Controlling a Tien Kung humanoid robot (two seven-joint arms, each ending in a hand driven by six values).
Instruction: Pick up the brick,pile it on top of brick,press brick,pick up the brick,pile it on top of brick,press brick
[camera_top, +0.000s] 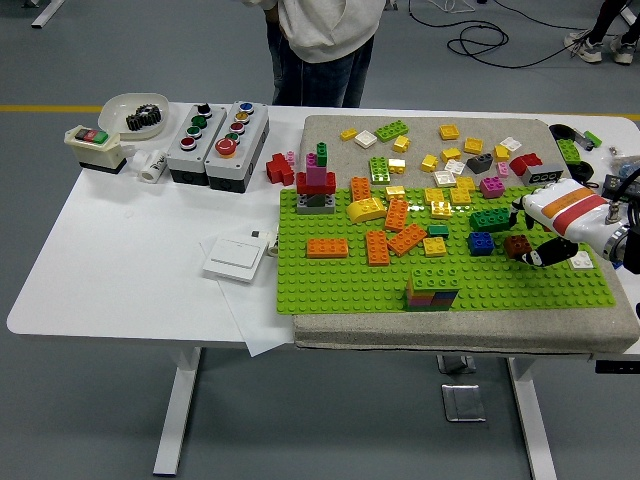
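Note:
My right hand (548, 252) comes in from the right edge, white with orange and red stripes and black fingers. It hovers over the right part of the green baseplate (340, 285) with its fingers relaxed and empty. A brown brick (516, 245) lies just left of the fingertips. A blue brick (481, 242) and a dark green brick (490, 219) sit further left. Near the plate's front edge stands a layered stack of bricks (432, 289) with a green top. Several orange and yellow bricks (390, 232) lie mid-plate.
Loose bricks lie scattered on the grey mat (425, 125) behind the plate. A red and magenta tower (317, 186) stands at the plate's back left. Button boxes (215, 130), a white switch (236, 258) and a bowl (132, 108) are on the left. A person (325, 40) stands at the far side.

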